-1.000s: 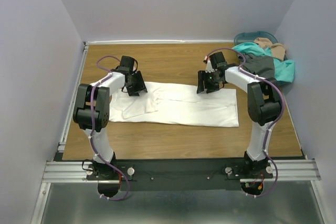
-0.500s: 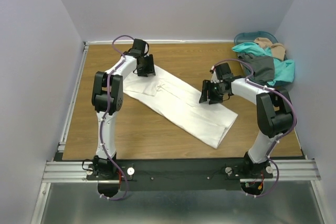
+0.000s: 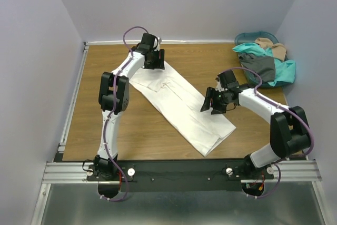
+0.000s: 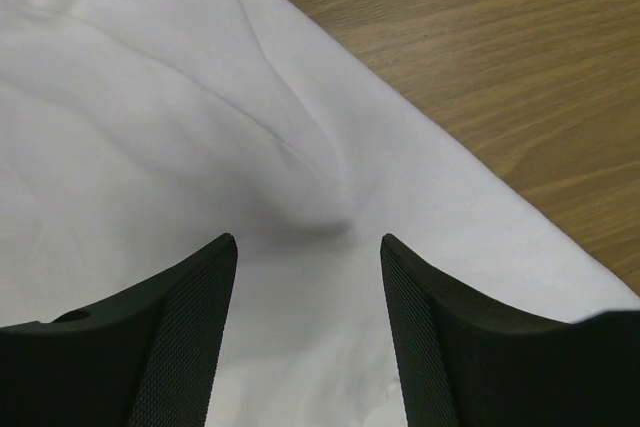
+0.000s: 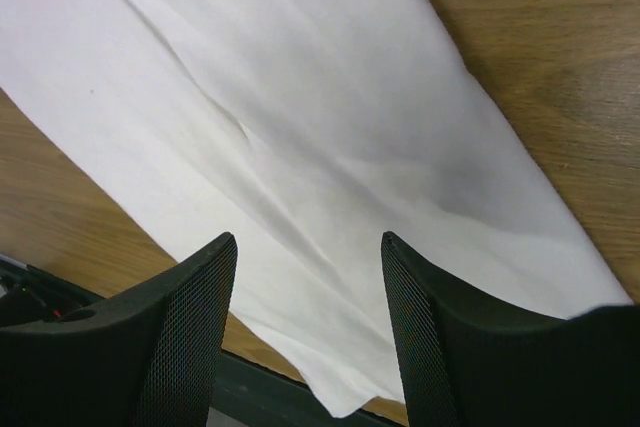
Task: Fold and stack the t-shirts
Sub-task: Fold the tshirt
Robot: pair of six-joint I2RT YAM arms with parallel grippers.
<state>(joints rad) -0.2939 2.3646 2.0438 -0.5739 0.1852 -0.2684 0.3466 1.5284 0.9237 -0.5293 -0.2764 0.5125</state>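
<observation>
Top view: far end of large plain white fabric t-shirt [image 3: 179,104] hidden under left gripper [image 3: 153,60]; patch of its right edge hidden under right gripper [image 3: 213,103]. Round teal plastic basket [image 3: 246,37] mostly buried under heap of teal, dark grey, tan fabric t-shirts [image 3: 265,65]; garments overlap, count unclear. Wrist views: white t-shirt runs past frame edges; finger bases cut off at bottom; fingertip contact with cloth unclear.

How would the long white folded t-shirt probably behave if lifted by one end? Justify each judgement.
Probably floppy: the long white folded t-shirt shows soft creases and a pucker in the left wrist view, so it would likely sag and unfold. Likely light, lying thin and flat on the brown wooden table. It may slide over smooth wood.
</observation>
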